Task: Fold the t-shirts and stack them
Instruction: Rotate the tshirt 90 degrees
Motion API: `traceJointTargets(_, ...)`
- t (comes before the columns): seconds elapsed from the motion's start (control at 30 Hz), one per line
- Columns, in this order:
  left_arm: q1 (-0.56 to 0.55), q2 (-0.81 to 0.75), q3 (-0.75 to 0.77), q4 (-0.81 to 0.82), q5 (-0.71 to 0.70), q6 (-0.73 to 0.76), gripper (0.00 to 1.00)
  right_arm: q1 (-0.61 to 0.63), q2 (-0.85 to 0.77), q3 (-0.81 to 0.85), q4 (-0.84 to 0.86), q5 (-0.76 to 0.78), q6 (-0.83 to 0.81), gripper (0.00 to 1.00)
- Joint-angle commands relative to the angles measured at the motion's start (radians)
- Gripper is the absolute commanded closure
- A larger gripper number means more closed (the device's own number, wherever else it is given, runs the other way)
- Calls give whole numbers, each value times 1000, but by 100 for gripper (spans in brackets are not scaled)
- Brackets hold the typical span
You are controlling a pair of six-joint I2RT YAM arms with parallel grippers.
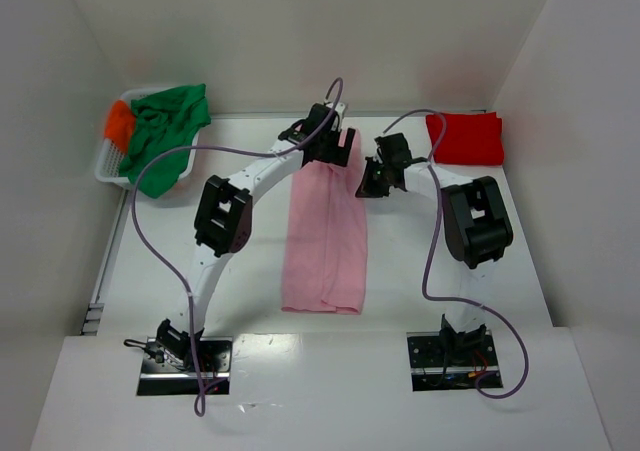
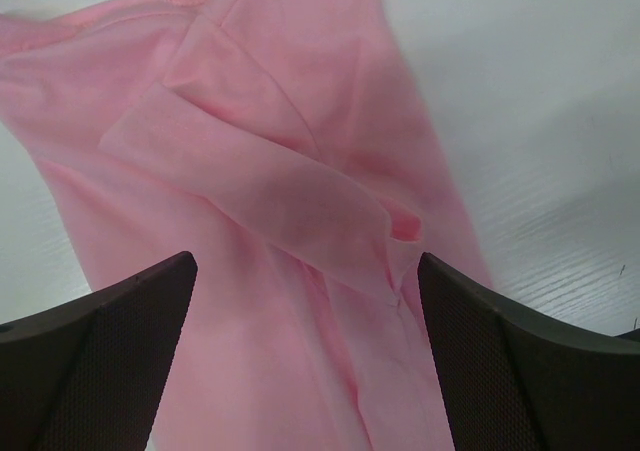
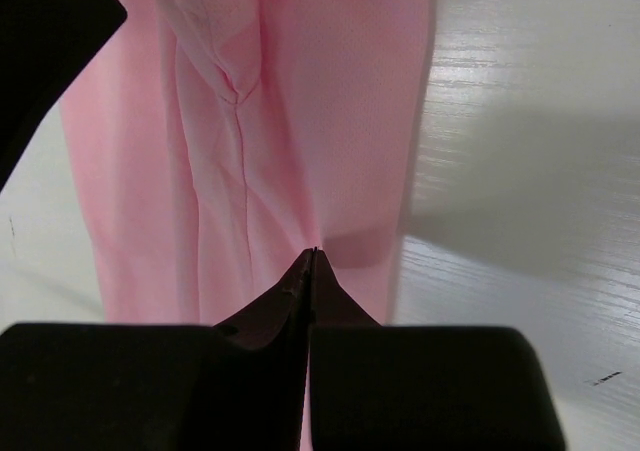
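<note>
The light pink t-shirt [image 1: 325, 231] lies folded into a long strip down the middle of the table. My left gripper [image 1: 325, 146] hangs over its far end, open, with the fingers [image 2: 110, 361] either side of the pink cloth [image 2: 290, 221] and nothing between them. My right gripper [image 1: 368, 183] is at the strip's far right edge. In the right wrist view it [image 3: 314, 256] is shut, and the pink cloth [image 3: 300, 121] puckers into its tips. The red t-shirt [image 1: 465, 138] lies folded at the far right. The green t-shirt [image 1: 165, 136] and orange t-shirt [image 1: 119, 123] are bundled at the far left.
A white basket [image 1: 108, 166] at the far left holds the green and orange shirts, the green one spilling over its rim. White walls close in the table on three sides. A dark part of the left gripper [image 3: 40, 41] shows in the right wrist view's top left.
</note>
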Motion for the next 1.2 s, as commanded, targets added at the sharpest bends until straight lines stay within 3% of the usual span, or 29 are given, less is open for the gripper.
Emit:
traceJointTargets(0.0, -19, 33, 47, -3, 9, -27, 1, 20, 17, -11, 49, -7, -6, 100)
traceJointTargets(0.3, -49, 76, 102, -23, -20, -56, 1, 20, 17, -11, 49, 2, -6, 100)
traceJointTargets(0.53, -67, 94, 133, -41, -138, -76, 1, 20, 45, -11, 38, 2, -6, 100)
traceJointTargets(0.6, -67, 114, 153, -50, -150, -76, 5, 20, 45, -11, 38, -7, -6, 100)
traceJointTargets(0.93, -67, 154, 195, -70, -159, -86, 7, 20, 45, -11, 38, 11, -6, 100)
traceJointTargets(1.17, -67, 154, 195, -79, -170, -86, 15, 20, 55, -11, 29, 21, -6, 100)
